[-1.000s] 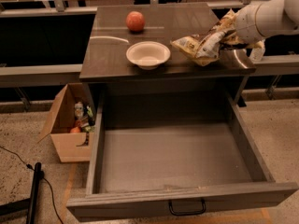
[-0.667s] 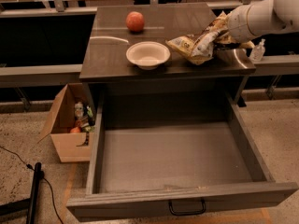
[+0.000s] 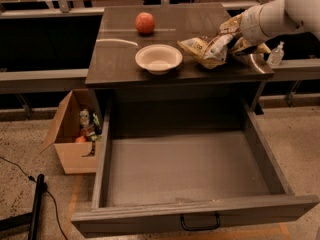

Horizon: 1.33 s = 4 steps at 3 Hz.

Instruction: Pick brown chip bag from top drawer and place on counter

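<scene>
At upper right of the frame, the one bag (image 3: pixel 205 49) lies low over the right part of the counter (image 3: pixel 120 59), tilted, its left end pointing toward the bowl. Whether its underside touches the wood is hard to tell. The gripper (image 3: pixel 231 33) is at the bag's upper right end and is opening at the crumpled foil there, with the white arm running off the right edge of the frame.

One white bowl (image 3: pixel 158 58) stands upright just left of the bag, near the counter's front edge. One round red fruit (image 3: pixel 145 22) sits farther back, well apart from the bag.

Below the counter, the one drawer (image 3: pixel 185 169) is pulled wide open, filling the lower middle of the frame, with one black handle (image 3: pixel 200 223) on its front.

One small clear bottle (image 3: pixel 275 54) stands right of the counter. One cardboard box (image 3: pixel 67 134) holding small items sits on the floor at left, beside the drawer.
</scene>
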Tool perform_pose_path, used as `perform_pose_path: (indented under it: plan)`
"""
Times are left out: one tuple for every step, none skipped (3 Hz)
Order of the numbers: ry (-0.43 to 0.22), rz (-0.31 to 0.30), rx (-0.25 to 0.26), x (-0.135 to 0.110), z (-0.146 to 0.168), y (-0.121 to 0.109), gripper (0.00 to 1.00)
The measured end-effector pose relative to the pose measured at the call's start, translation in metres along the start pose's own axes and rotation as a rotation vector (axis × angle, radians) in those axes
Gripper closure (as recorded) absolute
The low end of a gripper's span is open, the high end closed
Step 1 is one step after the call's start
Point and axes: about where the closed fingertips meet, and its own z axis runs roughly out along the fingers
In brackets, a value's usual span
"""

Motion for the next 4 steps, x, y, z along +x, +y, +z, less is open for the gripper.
perform_pose_path:
  plan:
    - [0.036,0.016,-0.036,0.004,-0.014,0.002,0.0]
    - [0.099,0.042,-0.07,0.014,-0.045,0.01,0.0]
    - [0.178,0.064,-0.11,0.025,-0.078,0.025,0.0]
    - [0.291,0.088,-0.177,0.034,-0.104,0.05,0.0]
